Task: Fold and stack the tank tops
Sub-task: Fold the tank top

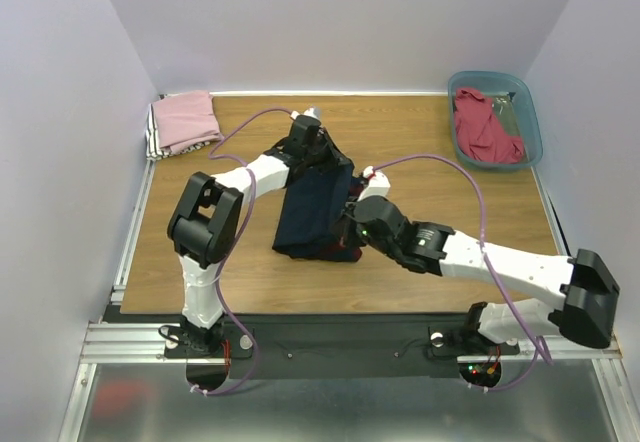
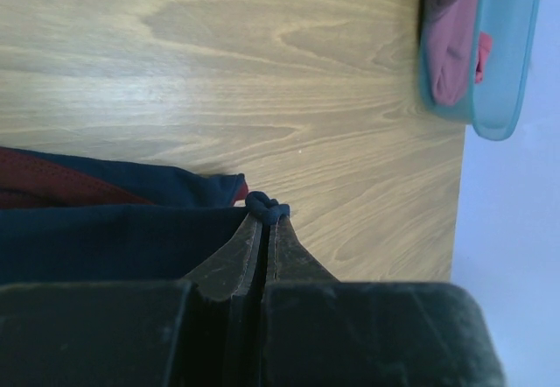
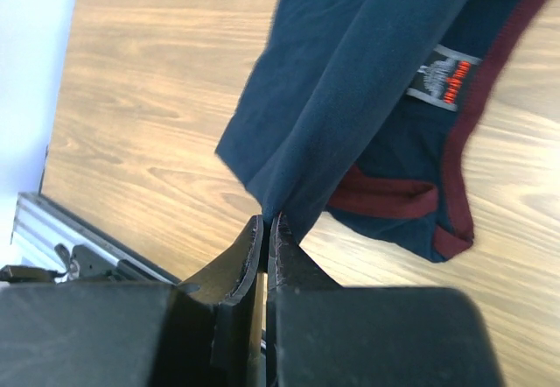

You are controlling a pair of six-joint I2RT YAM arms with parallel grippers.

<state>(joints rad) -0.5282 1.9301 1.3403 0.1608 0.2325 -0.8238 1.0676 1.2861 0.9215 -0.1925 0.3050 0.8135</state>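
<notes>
Two pinches hold the navy jersey (image 1: 312,212), which lies mid-counter with its long axis running from the near edge toward the far edge. Nearest, the right arm (image 1: 470,257) reaches in from the right. Its jaws are pressed together on a fold of the jersey's right edge, low toward the near end. Farther on, the left arm (image 1: 255,172) has its jaws shut on a bunched nub of cloth at the jersey's far end. How much of the cloth rests on the counter I cannot tell.

Any fold likely turns on a near-to-far line beside the two pinches. A folded pink top (image 1: 186,119) sits in the far left corner, closer to the left arm. In the far right corner, a teal bin (image 1: 530,112) holds a red top (image 1: 486,130).
</notes>
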